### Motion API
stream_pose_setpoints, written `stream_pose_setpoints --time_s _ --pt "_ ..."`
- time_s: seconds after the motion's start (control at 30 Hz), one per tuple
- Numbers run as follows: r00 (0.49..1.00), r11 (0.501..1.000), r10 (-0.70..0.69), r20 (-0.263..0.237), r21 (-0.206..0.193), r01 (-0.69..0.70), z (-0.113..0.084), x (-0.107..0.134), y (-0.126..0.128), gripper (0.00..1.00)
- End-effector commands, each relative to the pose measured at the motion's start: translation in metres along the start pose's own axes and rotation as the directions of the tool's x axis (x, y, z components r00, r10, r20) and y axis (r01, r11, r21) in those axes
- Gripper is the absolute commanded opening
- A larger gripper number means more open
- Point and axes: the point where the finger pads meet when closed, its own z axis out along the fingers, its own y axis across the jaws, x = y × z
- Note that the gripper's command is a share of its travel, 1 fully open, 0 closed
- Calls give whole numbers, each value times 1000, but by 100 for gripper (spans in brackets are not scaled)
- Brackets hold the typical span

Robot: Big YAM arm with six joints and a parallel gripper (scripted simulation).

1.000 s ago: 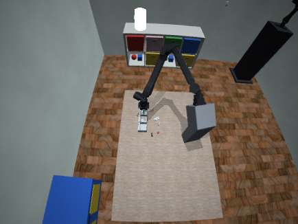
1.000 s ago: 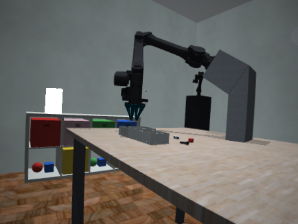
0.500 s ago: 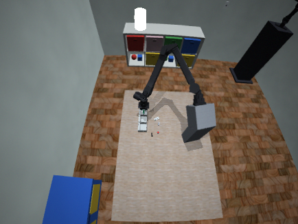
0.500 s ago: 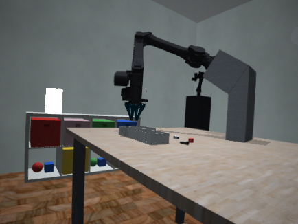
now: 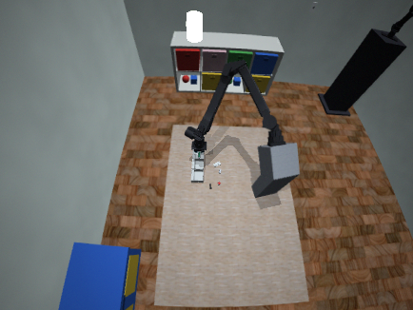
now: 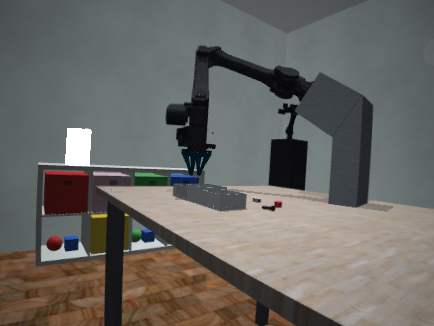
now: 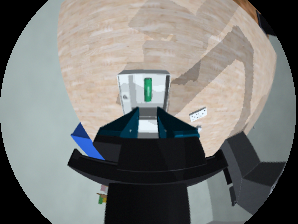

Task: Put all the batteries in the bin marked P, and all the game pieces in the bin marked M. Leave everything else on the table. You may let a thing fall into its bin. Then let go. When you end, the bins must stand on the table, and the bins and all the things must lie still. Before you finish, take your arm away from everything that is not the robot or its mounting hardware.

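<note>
Nearest to us on the table (image 6: 300,260) lie the loose pieces: a small dark thing (image 6: 269,207), a little red block (image 6: 278,204) just beside it that we take for a game piece, and a touch farther a pale short cylinder (image 6: 256,199) that may be a battery, though it is too small to be sure. All three look light, stiff and smooth. We judge the cylinder apt to roll or squirt out of a pinch, so we would close across its round body at mid-length. The red block should be taken on two opposite flat faces. To the left of them stand the three grey bins (image 6: 210,196) end to end, and we cannot read their letters. In the wrist view a small green thing (image 7: 148,88) lies inside the bin under the arm, but we cannot tell whether it is a battery. Over the far end of the bins hangs the gripper (image 6: 196,162), its fingers part-way apart with nothing between them, well above the rim. Beyond the table's far edge is a shelf unit (image 6: 41,210) with coloured boxes.
</note>
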Motion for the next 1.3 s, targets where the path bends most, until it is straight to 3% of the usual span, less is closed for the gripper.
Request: stream_pose_setpoints --time_s 0.0,0.13,0.2,0.23,0.37,0.43,0.47,0.57,0.87,0.93,1.0,1.03,1.17,1.27 --pt "1000 1000 0 1 -11 0 -4 -2 4 27" --pt "1000 1000 5 6 0 -5 -2 -14 -1 27" --pt "1000 1000 0 1 -11 0 -4 -3 4 27" --pt "996 996 86 10 -12 -85 -3 -10 -7 39" --pt "971 971 237 3 1 -237 2 12 -44 39" --pt "971 971 237 3 1 -237 2 12 -44 39" --pt "959 959 285 -15 -12 -285 -7 32 -45 39" --pt "930 930 368 0 13 -368 3 33 -80 39" --pt "814 814 581 0 22 -581 -1 63 -152 39" --pt "782 782 623 -4 20 -623 -5 67 -147 39" --pt "782 782 623 -4 20 -623 -5 67 -147 39" --pt "747 747 665 -7 17 -665 -7 53 -124 39" --pt "690 690 724 -7 20 -723 -8 49 -116 39" --pt "617 617 787 -4 16 -787 -7 66 -136 39"
